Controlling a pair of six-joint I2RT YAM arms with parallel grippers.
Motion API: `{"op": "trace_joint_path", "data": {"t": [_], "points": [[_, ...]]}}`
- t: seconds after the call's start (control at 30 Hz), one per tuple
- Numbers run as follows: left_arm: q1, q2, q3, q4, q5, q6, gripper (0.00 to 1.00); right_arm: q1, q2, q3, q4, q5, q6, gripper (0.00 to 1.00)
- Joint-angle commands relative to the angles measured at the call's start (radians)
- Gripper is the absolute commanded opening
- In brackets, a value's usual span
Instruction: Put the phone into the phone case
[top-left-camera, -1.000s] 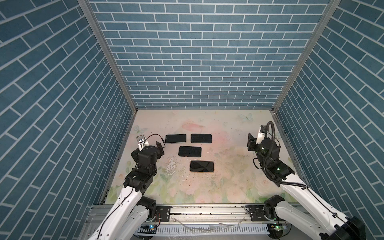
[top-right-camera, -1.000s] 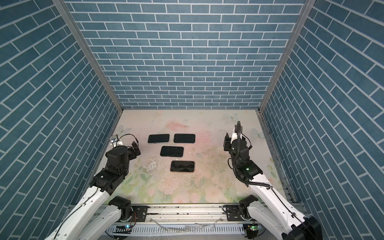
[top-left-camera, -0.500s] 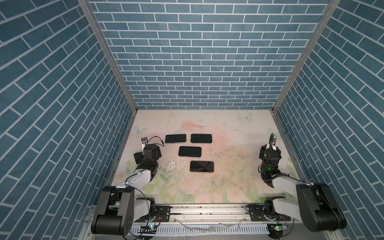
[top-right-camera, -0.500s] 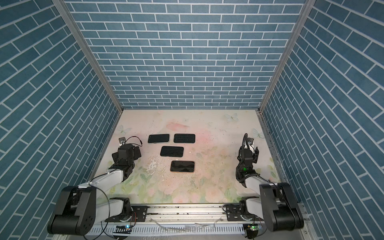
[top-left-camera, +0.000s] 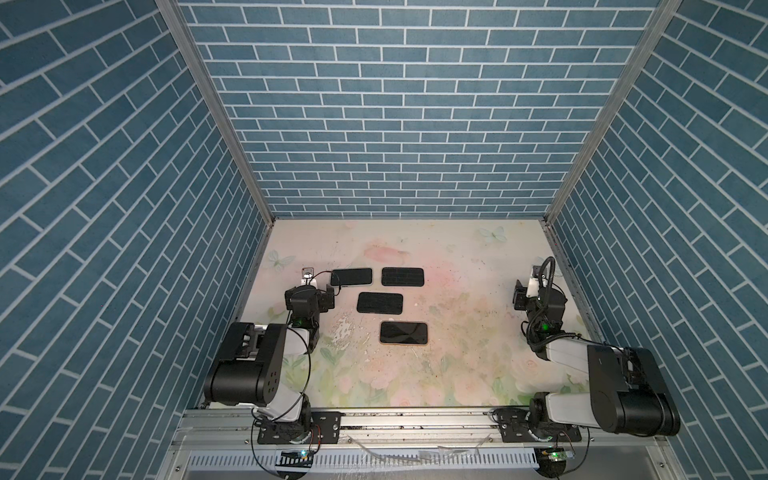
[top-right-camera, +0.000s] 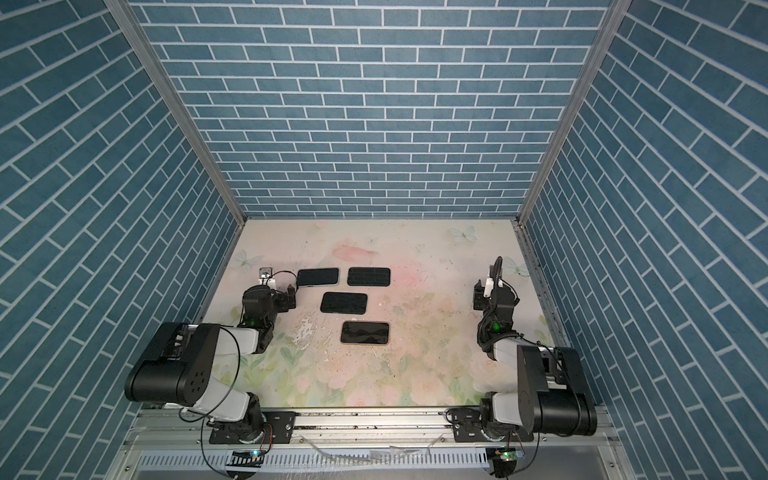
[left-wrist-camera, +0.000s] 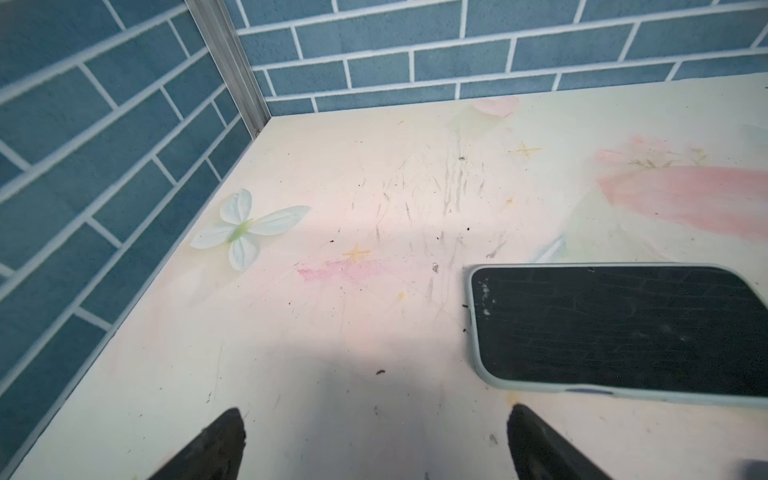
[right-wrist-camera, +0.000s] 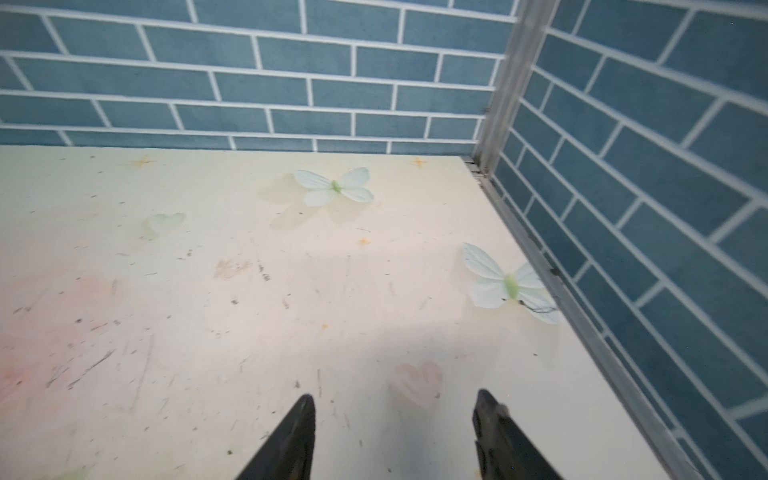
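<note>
Four dark flat slabs lie left of the table's middle in both top views. One with a pale grey-green rim (top-left-camera: 351, 277) looks like a phone seated in a phone case; it also shows in the left wrist view as the pale-rimmed slab (left-wrist-camera: 615, 328). A glossy one (top-left-camera: 403, 333) has a tan rim. Two rimless dark slabs (top-left-camera: 402, 276) (top-left-camera: 380, 303) lie between them; phone or case, I cannot tell. My left gripper (top-left-camera: 328, 297) (left-wrist-camera: 374, 411) is open and empty, just short of the pale-rimmed slab. My right gripper (top-left-camera: 519, 297) (right-wrist-camera: 395, 395) is open and empty, far right.
Blue brick walls close in the table on three sides. The left wall (left-wrist-camera: 104, 166) stands near my left gripper and the right wall (right-wrist-camera: 644, 208) near my right gripper. Both arms are folded low against the front rail (top-left-camera: 415, 419). Printed butterflies (right-wrist-camera: 505, 282) mark the floral tabletop.
Both arms have folded back and down toward the front rail, bringing the grippers low over the table. The four slabs have not moved. Both grippers stay open.
</note>
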Motion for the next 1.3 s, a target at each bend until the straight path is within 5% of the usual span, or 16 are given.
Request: {"op": "trace_joint_path", "data": {"t": [0.0, 0.07, 0.2, 0.33, 1.27], "points": [[0.009, 0.001, 0.017, 0.06, 0.031, 0.018, 1.0, -0.021, 0.096, -0.005, 0.115, -0.126, 0.011, 0.62], [0.011, -0.002, 0.022, 0.046, 0.032, 0.017, 1.0, -0.04, 0.165, 0.004, 0.183, -0.143, 0.03, 0.64], [0.013, -0.002, 0.022, 0.046, 0.035, 0.017, 0.99, -0.069, 0.151, 0.096, -0.031, -0.116, 0.074, 0.72], [0.012, -0.002, 0.021, 0.048, 0.033, 0.018, 1.0, -0.076, 0.155, 0.093, -0.014, -0.11, 0.078, 0.99], [0.009, -0.001, 0.024, 0.044, 0.029, 0.02, 1.0, -0.075, 0.162, 0.099, -0.018, -0.113, 0.081, 0.99]]}}
